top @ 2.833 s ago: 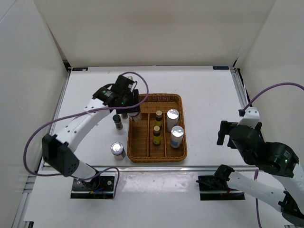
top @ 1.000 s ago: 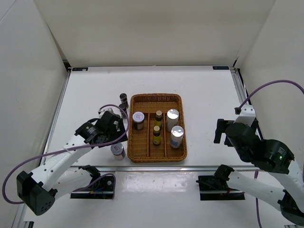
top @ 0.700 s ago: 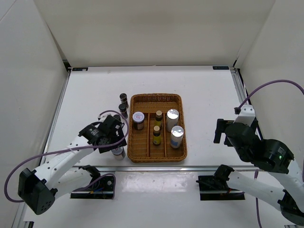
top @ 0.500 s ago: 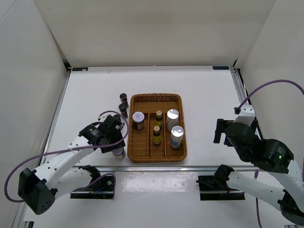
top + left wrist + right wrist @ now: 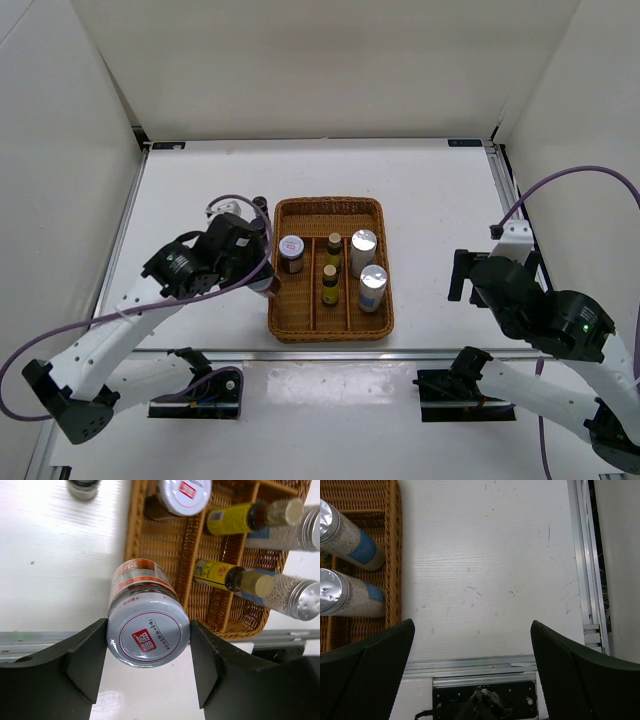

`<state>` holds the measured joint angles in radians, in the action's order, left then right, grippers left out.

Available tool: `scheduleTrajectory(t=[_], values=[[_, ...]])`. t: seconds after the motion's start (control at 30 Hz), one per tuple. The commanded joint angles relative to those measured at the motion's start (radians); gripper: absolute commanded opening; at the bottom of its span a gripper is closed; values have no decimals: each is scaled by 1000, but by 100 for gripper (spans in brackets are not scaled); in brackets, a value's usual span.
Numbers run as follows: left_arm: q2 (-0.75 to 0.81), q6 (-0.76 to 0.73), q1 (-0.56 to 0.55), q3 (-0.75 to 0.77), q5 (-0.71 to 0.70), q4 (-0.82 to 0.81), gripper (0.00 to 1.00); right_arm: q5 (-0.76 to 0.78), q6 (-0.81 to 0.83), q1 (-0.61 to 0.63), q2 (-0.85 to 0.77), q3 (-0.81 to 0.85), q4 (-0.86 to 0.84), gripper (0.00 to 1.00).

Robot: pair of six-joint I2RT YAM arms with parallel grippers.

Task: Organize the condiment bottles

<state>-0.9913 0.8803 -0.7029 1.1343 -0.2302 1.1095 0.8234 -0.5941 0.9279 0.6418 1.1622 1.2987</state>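
L gripper (image 5: 148,629) squeezes a red-label jar (image 5: 142,587) by its sides. The jar is just outside the basket (image 5: 134,540), by its left wall. Inside: 2nd red jar (image 5: 184,491) in left slot, 2 yellow bottles (image 5: 227,519) in mid slot, 2 silver tubes (image 5: 350,545) on the right. R gripper (image 5: 472,625) has fingers spread wide w/ nothing in them, over the table (image 5: 485,570).

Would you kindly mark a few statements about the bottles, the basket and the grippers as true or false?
1. The left gripper is shut on a silver-lidded jar. True.
2. The right gripper holds a cylinder. False: it is open and empty.
3. Both amber bottles stand in the middle compartment of the basket. True.
4. The basket's left compartment is empty. False: a second silver-lidded jar stands there.
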Motion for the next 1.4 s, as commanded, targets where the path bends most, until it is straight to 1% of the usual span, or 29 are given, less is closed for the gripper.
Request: scheduleTrajectory(t=[0.0, 0.07, 0.13, 0.27, 0.43, 0.5, 0.63, 0.7, 0.73, 0.77, 0.83, 0.93, 0.97, 1.03, 1.07, 1.1, 1.13, 1.17, 1.2, 1.23, 1.27, 1.3, 1.33, 1.37], values=[[-70, -13, -55, 30, 9, -82, 11, 10, 7, 3, 10, -4, -30, 100], [-110, -14, -99, 18, 9, -152, 11, 10, 7, 3, 10, -4, -30, 100], [-142, -14, -121, 9, -3, -186, 11, 10, 7, 3, 10, -4, -30, 100], [-240, -38, -153, 27, -21, -211, 11, 10, 7, 3, 19, -4, -30, 100], [-354, -49, -153, 27, -32, -220, 11, 10, 7, 3, 19, -4, -30, 100], [-389, -49, -153, 16, -41, -220, 12, 10, 7, 3, 19, -4, -30, 100], [-438, -58, -153, 2, -28, -241, 20, 10, 7, 3, 19, -4, -30, 100], [-460, -67, -153, 16, -3, -241, 36, 10, 7, 3, 19, -4, -30, 100], [-460, -67, -153, 33, -3, -241, 73, 10, 7, 3, 19, -4, -30, 100], [-460, -78, -153, 47, 8, -241, 87, 10, 7, 3, 19, -4, -30, 100], [-440, -101, -153, 82, -4, -209, 99, 10, 7, 3, 19, -4, -30, 100], [-377, -142, -153, 192, -56, -160, 99, 10, 7, 3, 10, -4, -30, 100], [-362, -183, -142, 262, -69, -160, 99, 10, 7, 3, 10, -4, -30, 100], [-337, -240, -103, 338, -96, -160, 99, 10, 7, 3, 10, -4, -39, 100], [-337, -292, -75, 419, -106, -151, 99, 10, 16, 3, 10, -4, -39, 100], [-354, -317, -5, 464, -106, -151, 99, 10, 16, 3, 10, -4, -39, 100], [-395, -343, 34, 507, -97, -137, 99, 10, 16, 3, 10, -4, -39, 100], [-426, -369, 70, 597, -83, -110, 99, 10, 16, 3, 10, -4, -39, 100], [-463, -409, 145, 646, -61, -90, 99, 10, 16, 3, 10, -4, -39, 100], [-545, -428, 181, 694, -45, -70, 99, 10, 16, 3, 10, -4, -39, 100], [-587, -440, 216, 737, -17, -53, 99, 10, 16, 3, 10, -4, -39, 100], [-625, -452, 286, 792, 68, -53, 99, 0, 16, 3, 10, -4, -39, 100], [-660, -467, 318, 809, 118, -53, 99, 0, 16, 3, 10, -4, -39, 100], [-729, -468, 342, 823, 156, -53, 99, 0, 16, 3, 10, -4, -39, 100]])
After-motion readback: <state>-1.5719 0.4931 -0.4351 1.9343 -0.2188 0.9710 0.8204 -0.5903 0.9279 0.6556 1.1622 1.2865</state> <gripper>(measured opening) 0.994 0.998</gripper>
